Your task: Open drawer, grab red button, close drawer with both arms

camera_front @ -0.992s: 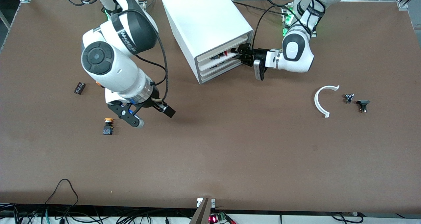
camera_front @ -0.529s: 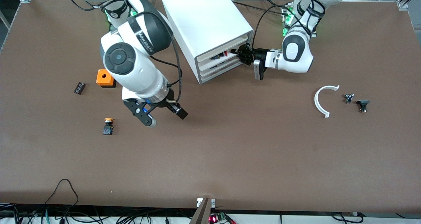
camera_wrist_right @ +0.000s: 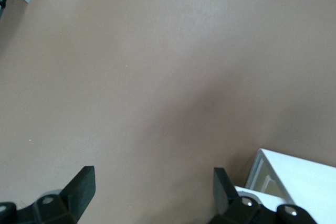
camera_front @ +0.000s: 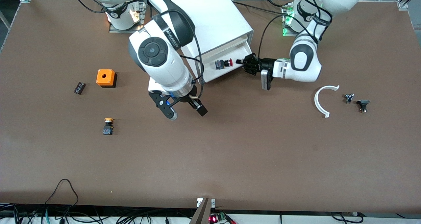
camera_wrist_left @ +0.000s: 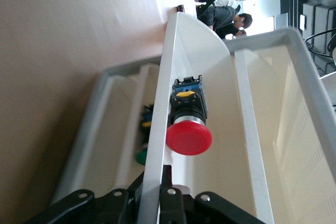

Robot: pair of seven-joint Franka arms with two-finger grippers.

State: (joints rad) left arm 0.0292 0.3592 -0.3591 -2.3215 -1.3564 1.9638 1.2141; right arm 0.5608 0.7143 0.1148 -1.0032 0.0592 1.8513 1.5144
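My arms: two, glossy white shells, black joint bands with white lettering, round dark-grey caps at the joints. Black cables loop along each forearm. My left gripper (camera_front: 242,62) and right gripper (camera_front: 185,110): black, two-fingered, small screws showing.

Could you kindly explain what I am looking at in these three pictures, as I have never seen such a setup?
Two white robot arms work at a brown table. The wide picture looks down from across the table; the other two come from cameras on the arms' wrists. The left gripper is shut on the front edge of a pulled-out drawer of the white cabinet. In the drawer lies a red-capped button. The right gripper hangs open over bare table near the cabinet. Also on the table: an orange box, a yellow-capped button, a small black block, a white curved piece and two small dark parts.
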